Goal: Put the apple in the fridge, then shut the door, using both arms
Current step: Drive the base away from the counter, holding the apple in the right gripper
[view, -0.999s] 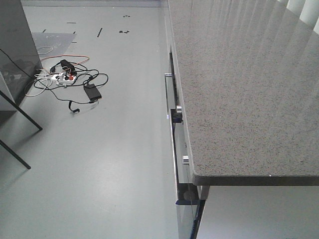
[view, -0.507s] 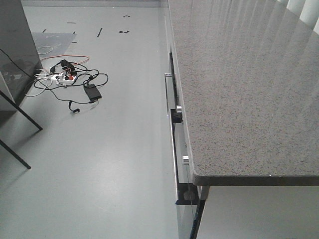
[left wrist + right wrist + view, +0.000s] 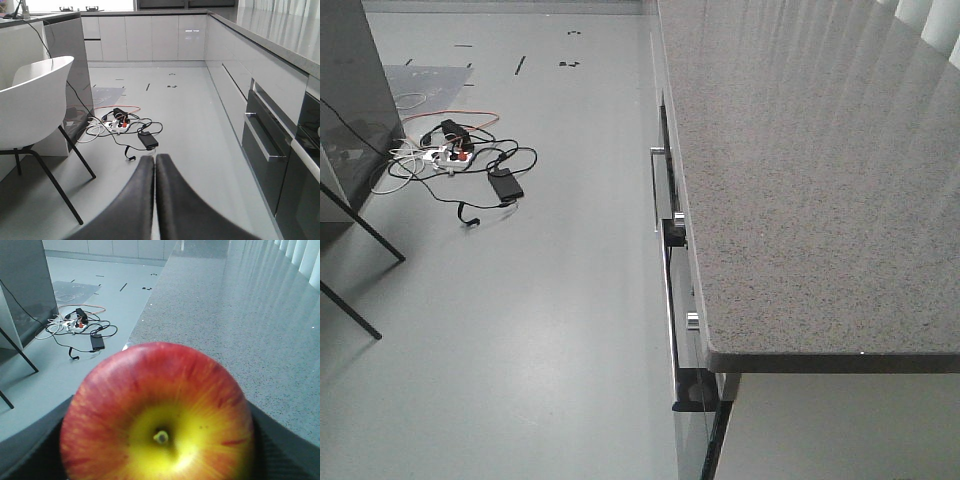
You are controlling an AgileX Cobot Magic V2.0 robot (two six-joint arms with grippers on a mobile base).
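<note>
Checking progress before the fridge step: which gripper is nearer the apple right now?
Right. The right gripper is clamped on the apple, which fills its wrist view. The left gripper is shut and empty, pointed out over the floor, with no apple in its view.

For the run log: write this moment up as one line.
left gripper: shut, empty | right gripper: shut on apple, stem dimple visible | fridge: not in view

Light: bright, even daylight | Glare: pale streaks on countertop (image 3: pixel 820 120) at 1 o'clock; soft sheen on floor (image 3: pixel 540 330) at 8 o'clock | Shadows: faint | Focus: apple (image 3: pixel 157 415) at 6 o'clock slightly soft | Exposure: left wrist view blown out at 11 o'clock
</note>
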